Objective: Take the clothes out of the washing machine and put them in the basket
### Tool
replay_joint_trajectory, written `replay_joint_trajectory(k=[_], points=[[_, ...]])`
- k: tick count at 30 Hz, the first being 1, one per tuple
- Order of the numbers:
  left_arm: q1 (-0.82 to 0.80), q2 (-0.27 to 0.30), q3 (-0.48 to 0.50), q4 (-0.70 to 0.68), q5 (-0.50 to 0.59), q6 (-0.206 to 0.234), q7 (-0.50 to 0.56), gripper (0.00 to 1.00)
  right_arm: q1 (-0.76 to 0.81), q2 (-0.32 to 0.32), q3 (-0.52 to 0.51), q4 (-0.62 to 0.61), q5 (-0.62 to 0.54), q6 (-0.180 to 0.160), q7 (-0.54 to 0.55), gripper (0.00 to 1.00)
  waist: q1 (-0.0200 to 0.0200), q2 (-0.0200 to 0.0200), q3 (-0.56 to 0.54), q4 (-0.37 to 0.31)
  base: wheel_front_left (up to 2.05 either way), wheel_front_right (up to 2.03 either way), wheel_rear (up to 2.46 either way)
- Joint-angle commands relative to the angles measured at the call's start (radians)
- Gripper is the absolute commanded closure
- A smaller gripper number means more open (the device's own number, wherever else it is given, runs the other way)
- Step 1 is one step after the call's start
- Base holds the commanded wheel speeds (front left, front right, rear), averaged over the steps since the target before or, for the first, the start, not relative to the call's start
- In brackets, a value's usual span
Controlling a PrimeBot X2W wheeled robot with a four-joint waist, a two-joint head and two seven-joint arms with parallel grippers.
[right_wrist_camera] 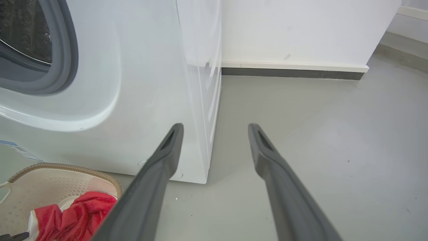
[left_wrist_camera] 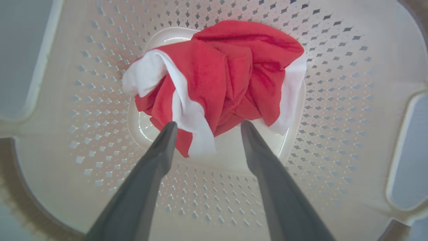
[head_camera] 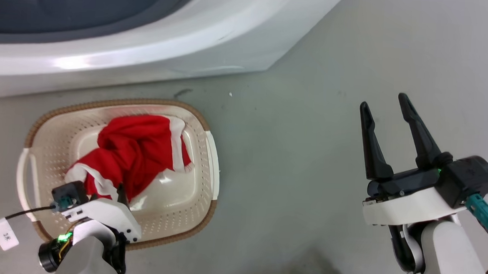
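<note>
Left wrist view: left gripper (left_wrist_camera: 208, 124) jaws apart, empty, tips at the near edge of the red garment (left_wrist_camera: 230, 67), contact unclear | garment bunched, white trim showing, on basket (left_wrist_camera: 337, 110) base | right gripper (head_camera: 383, 101) jaws apart, empty, well right of basket above floor (head_camera: 292, 164) | washing machine (head_camera: 190, 38) just behind basket

Red clothes (head_camera: 132, 154) with white trim, cream basket (head_camera: 202, 168) brown-rimmed, white washing machine (head_camera: 148, 44), grey floor (head_camera: 293, 156).

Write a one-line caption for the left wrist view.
Open left end effector poised above the red-and-white clothes lying crumpled in the perforated basket.
</note>
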Motion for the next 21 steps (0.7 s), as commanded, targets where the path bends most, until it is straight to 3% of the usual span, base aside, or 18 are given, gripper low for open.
replay_joint_trajectory(k=[1,10,21], points=[[0.020,-0.012,0.000,-0.018,0.002,-0.009,-0.003,0.00,0.021,0.005,-0.005,0.007,-0.008,-0.001,-0.003,0.00,-0.0001,0.0000,-0.090,0.026,0.00,0.00,0.00],[0.142,-0.047,-0.029,-0.202,0.045,-0.017,-0.003,0.00,0.097,0.012,-0.042,0.034,-0.041,-0.001,-0.003,0.00,-0.0001,0.0000,-0.249,0.089,0.00,0.00,0.00],[0.197,-0.055,-0.112,-0.453,0.028,-0.010,-0.003,0.00,0.150,0.022,-0.072,0.026,-0.064,-0.001,0.021,0.00,-0.0001,0.0000,-0.338,0.123,0.00,0.00,0.00]])
